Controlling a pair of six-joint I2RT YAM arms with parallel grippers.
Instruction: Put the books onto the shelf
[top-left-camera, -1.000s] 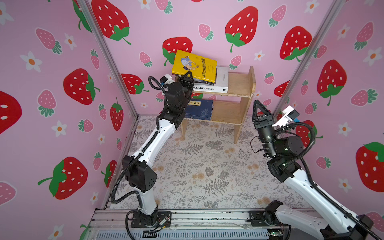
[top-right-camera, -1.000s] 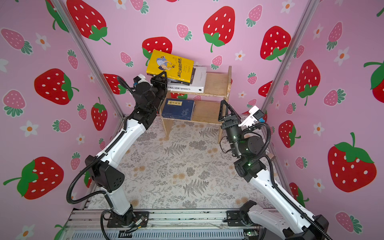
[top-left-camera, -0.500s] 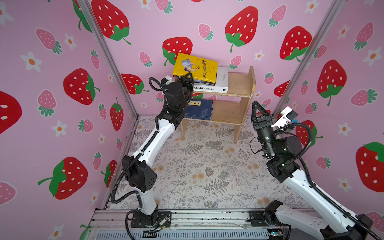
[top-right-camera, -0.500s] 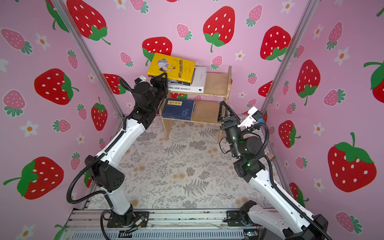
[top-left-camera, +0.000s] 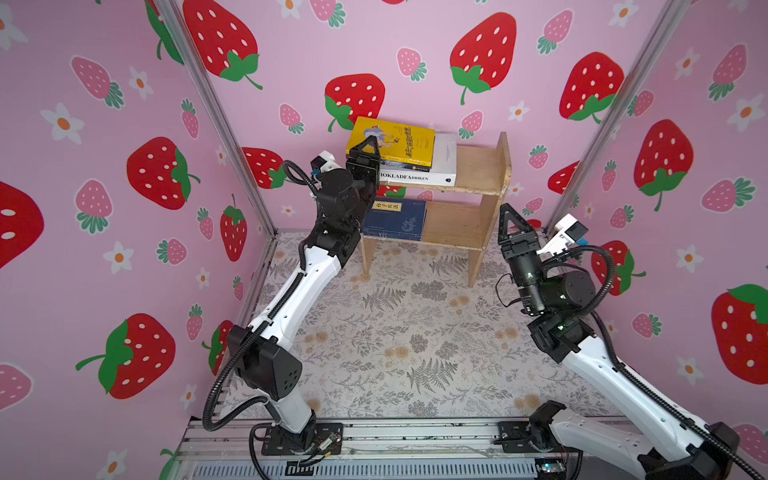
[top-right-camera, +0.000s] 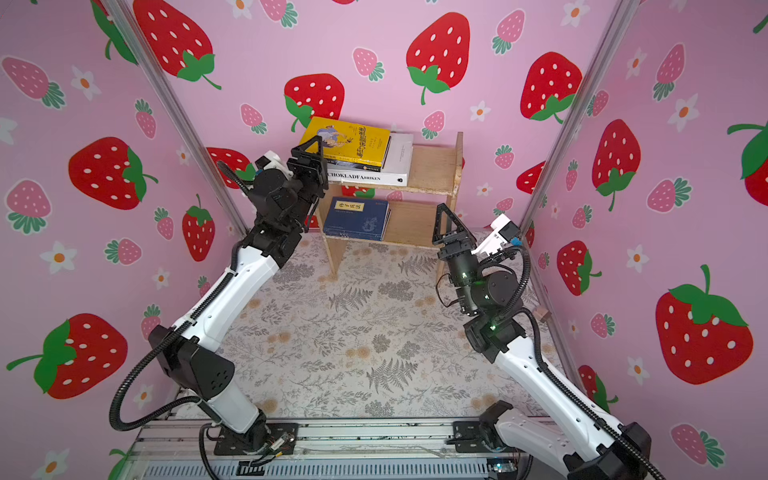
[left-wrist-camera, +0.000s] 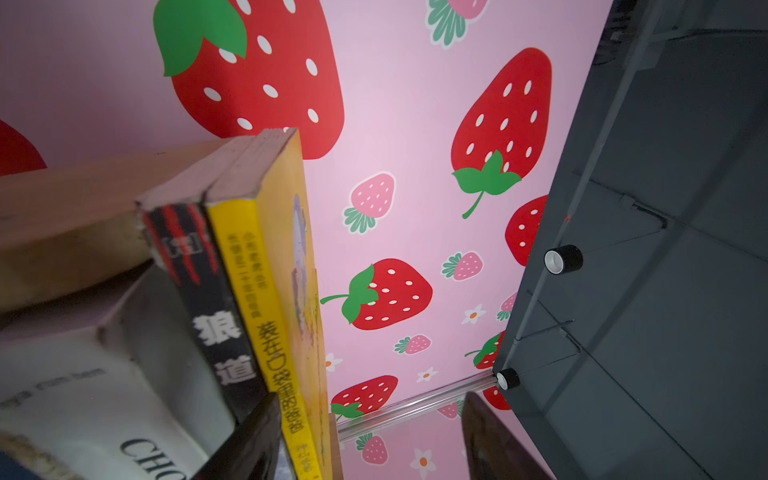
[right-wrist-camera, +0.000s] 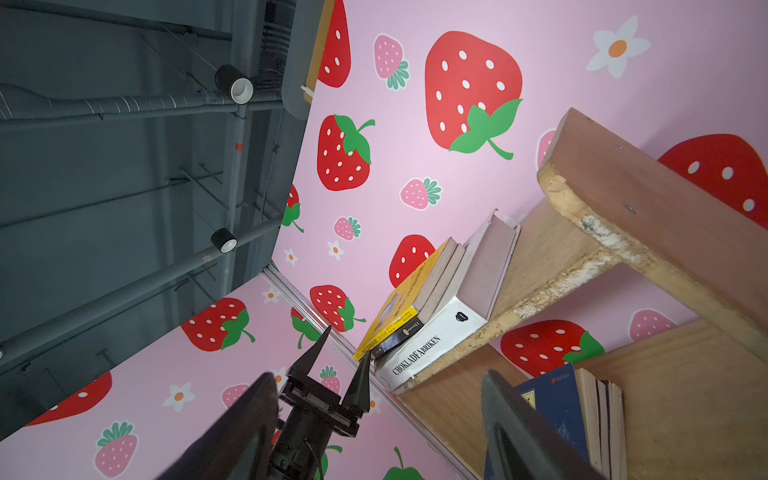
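Note:
The wooden shelf (top-left-camera: 478, 166) (top-right-camera: 432, 166) stands against the back wall. On its upper board the yellow book (top-left-camera: 399, 141) (left-wrist-camera: 266, 291) lies flat on a black book (left-wrist-camera: 208, 299), which rests on the white book (top-left-camera: 415, 178) (right-wrist-camera: 436, 345). Navy books (top-left-camera: 395, 218) (right-wrist-camera: 557, 399) are stacked on the lower board. My left gripper (top-left-camera: 368, 145) (left-wrist-camera: 372, 399) is open at the stack's left end. The yellow book's spine end sits between its fingers, close to one and well apart from the other. My right gripper (top-left-camera: 510, 216) (right-wrist-camera: 380, 376) hangs open and empty, right of the shelf.
The right halves of both shelf boards are bare wood. The shelf's right side panel (top-left-camera: 500, 178) stands close to my right gripper. Strawberry-print walls close in the cell on three sides. A floral mat (top-left-camera: 395, 332) covers the floor, and the arm bases sit on a front rail (top-left-camera: 415, 436).
My left gripper has opened and let go of the yellow book, which has dropped from a raised tilt to lie flat on the stack. The right arm has shifted only slightly.

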